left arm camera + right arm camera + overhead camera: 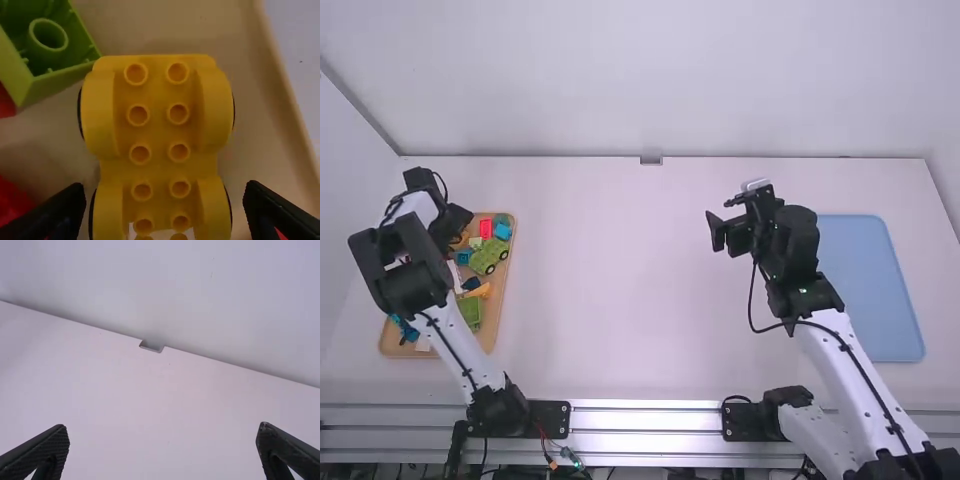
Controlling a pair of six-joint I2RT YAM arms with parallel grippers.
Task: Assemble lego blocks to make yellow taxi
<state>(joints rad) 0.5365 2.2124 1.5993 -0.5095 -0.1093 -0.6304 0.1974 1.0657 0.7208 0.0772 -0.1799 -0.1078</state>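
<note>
- Between and beyond the spread fingers of the left gripper (164, 189): the yellow wheeled base (158, 95), studs facing the wrist camera, in the wooden tray (503, 300). It is presumably the taxi's chassis.
- Handling (judged): light, stiff plastic, smooth and somewhat slippery; hardly fragile, though apt to roll on its wheels if nudged. A pale piece (161, 234) lies at the end nearest the fingers; whether it is attached cannot be told.
- Hold (judged): across both long sides, on the flat body between the wheel arches, leaving the studs free for later bricks.
- Left gripper: fingers wide apart, one toward either flank of the base, nothing clamped; clearance beneath the tips cannot be judged.
- Beside the base, farther out than the fingertips: an upturned green block (55, 85). Near one finger: a red piece (10, 202), a possible obstruction on closing.
- Right gripper (162, 427): fingers well apart, nothing between them, above the white table (150, 395).
</note>
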